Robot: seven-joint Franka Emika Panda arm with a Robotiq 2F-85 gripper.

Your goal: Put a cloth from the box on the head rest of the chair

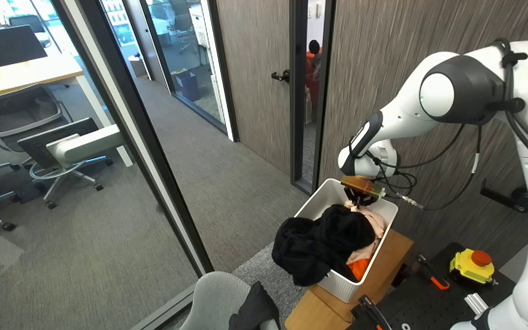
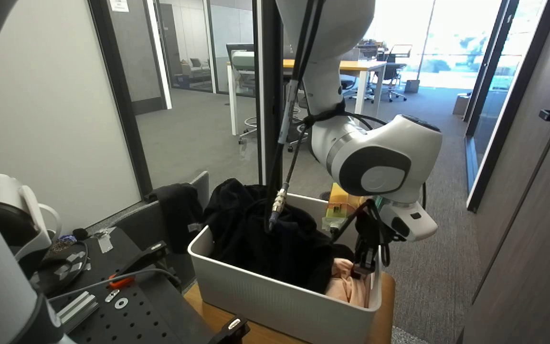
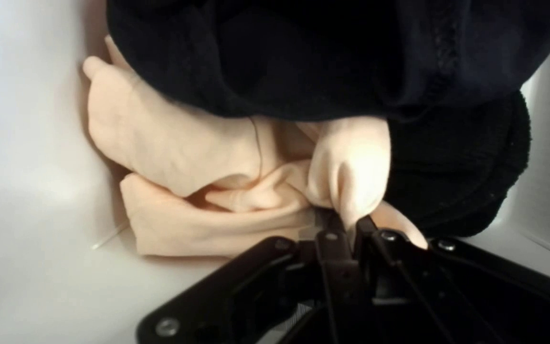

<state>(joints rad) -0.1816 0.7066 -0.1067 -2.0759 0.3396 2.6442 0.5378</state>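
Gripper point(image 3: 349, 227), narrow, held an exposed fold of pink cloth point(image 3: 174, 143) in the box point(image 3: 26, 167), presumably because dark cloth point(image 3: 303, 57) overlay part of it toward twelve o'clock, wrist view. Chair point(image 1: 216, 293) stood at the box's eight o'clock in an exterior view.

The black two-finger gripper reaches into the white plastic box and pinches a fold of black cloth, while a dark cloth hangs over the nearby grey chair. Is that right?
Wrong colour: the wrist view shows the black two-finger gripper pinching pale peach cloth, not black. The rest holds: it reaches into the white plastic box, and a dark cloth hangs over the nearby grey chair.
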